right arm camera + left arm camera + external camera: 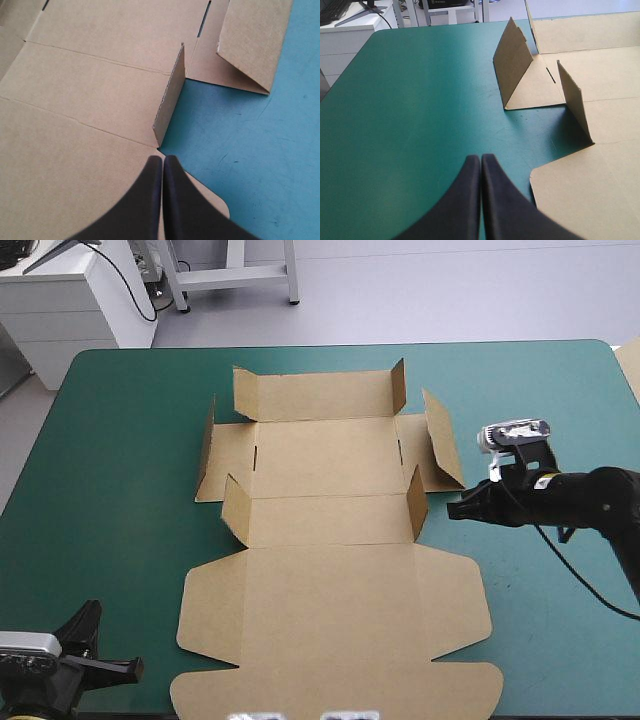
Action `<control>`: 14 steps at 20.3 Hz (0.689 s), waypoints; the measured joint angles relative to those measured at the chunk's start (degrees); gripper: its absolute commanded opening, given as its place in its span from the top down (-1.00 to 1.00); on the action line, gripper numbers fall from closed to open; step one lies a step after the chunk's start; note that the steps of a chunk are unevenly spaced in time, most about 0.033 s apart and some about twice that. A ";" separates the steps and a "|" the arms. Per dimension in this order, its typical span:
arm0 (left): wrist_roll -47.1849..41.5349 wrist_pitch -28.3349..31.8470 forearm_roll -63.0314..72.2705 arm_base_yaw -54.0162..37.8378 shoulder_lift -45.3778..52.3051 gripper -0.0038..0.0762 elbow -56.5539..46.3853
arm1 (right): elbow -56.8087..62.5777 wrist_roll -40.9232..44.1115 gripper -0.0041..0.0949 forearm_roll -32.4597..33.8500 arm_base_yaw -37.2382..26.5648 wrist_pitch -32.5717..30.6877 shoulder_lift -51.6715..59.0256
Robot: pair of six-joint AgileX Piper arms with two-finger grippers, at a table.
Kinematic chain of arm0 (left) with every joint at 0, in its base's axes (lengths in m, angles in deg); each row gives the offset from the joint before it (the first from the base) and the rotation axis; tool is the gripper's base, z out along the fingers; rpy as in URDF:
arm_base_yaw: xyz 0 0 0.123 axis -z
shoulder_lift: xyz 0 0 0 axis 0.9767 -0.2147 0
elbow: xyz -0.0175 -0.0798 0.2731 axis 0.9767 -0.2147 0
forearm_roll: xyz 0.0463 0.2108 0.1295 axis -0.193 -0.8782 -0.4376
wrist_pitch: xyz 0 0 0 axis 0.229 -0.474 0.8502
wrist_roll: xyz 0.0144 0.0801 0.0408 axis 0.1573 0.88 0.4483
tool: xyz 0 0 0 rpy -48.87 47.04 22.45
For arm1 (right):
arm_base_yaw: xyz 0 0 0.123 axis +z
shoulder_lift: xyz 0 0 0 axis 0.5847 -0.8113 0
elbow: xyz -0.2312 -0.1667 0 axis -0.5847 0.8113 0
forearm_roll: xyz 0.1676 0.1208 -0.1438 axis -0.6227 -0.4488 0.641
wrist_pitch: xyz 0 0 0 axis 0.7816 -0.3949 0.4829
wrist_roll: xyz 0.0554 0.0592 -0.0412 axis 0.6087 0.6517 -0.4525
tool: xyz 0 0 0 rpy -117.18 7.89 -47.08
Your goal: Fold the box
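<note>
While the brown board box [330, 540], a flat cut sheet, lies mid-way on the teal-green worktop [120, 490] with its small side flaps [416, 502] raised, your right hand [455, 510] sits clenched at its 3 o'clock. The left hand [135, 668] is clenched too, at 8 o'clock, clear of the board. Push the nearest flap inward slowly, keeping the tips low.
</note>
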 measured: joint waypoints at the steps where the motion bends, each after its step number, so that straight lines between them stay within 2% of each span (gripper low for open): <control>1: 0.00 0.00 0.00 0.00 0.00 0.92 0.00 | -0.68 2.37 0.91 2.35 1.99 0.26 -1.31; 2: 0.00 0.00 0.00 0.00 0.00 0.92 0.00 | -1.47 5.22 0.91 5.03 4.02 0.56 -2.63; 3: 0.11 0.00 0.00 0.00 0.00 0.92 0.00 | -3.39 11.15 0.91 10.65 7.52 0.77 -5.19; 5: 0.16 0.00 0.00 0.00 0.00 0.92 0.00 | -6.54 16.81 0.91 15.88 11.91 0.77 -9.54; 7: 0.16 0.00 0.00 0.00 0.00 0.92 0.00 | -10.08 18.83 0.89 17.14 14.25 0.56 -14.33; 9: 0.16 0.00 0.00 0.00 0.00 0.92 0.00 | -14.81 18.83 0.66 17.29 15.27 -1.95 -18.73; 13: 0.16 0.00 0.00 0.00 0.00 0.92 0.00 | -23.46 17.73 -0.55 17.76 15.40 -10.47 -26.94; 14: 0.16 0.00 0.00 0.00 0.00 0.92 0.00 | -25.17 17.67 -0.69 17.81 15.40 -11.75 -28.56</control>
